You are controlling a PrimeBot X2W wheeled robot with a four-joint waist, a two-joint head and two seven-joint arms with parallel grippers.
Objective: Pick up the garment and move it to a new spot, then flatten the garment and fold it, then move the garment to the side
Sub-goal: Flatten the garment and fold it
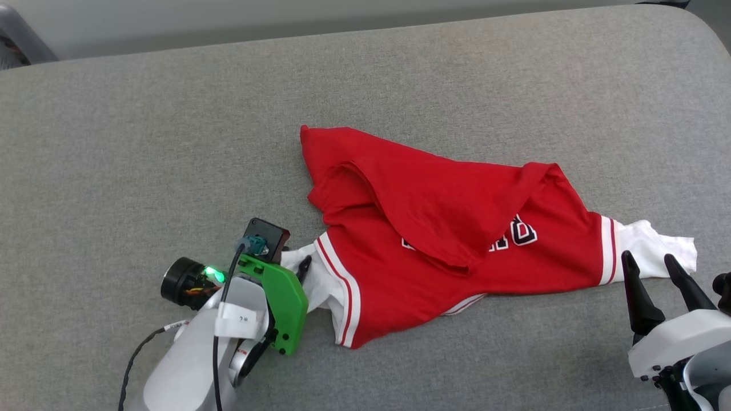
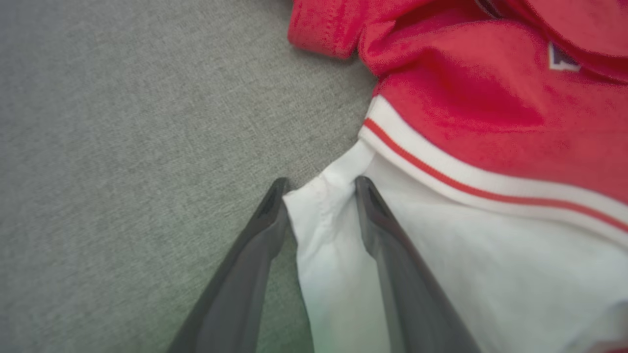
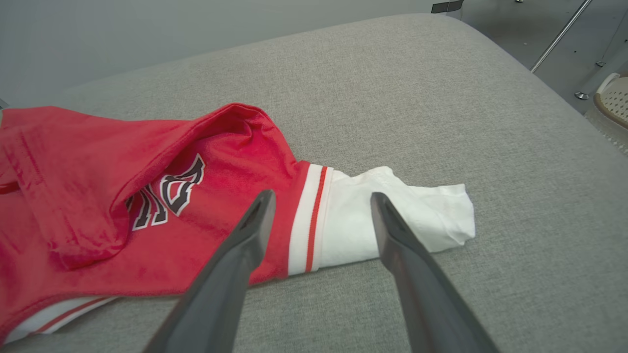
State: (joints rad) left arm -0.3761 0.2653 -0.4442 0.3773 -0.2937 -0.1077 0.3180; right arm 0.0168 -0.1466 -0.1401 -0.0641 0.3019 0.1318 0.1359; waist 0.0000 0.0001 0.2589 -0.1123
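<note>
Red garment [image 1: 445, 228] is lying crumpled mid-surface [image 1: 171, 114], with the hem flopped over the lettering. Left claw [image 2: 321, 182] is partly open, and a fold of the left white sleeve [image 2: 324, 245] sits between its fingers. It doesn't look pinched tight. How should the robot play this pickup? —mat_k

Probably wants both layers of that sleeve deep between the fingers before it clamps, or the cloth likely slips out on the lift. Right claw [image 1: 649, 258] is wide open and empty, hovering just on the near side of the right sleeve [image 1: 657, 242]. Grabbing that one too would likely stop the shirt bunching. —jo_r

And the arms? —mat_k

Left forearm lies low, reaching from the near left, with the claw angled right and far and its tips down at the fabric. Right one sits at the near right corner, fingers pointing far, lifted off the surface. —jo_r
</note>
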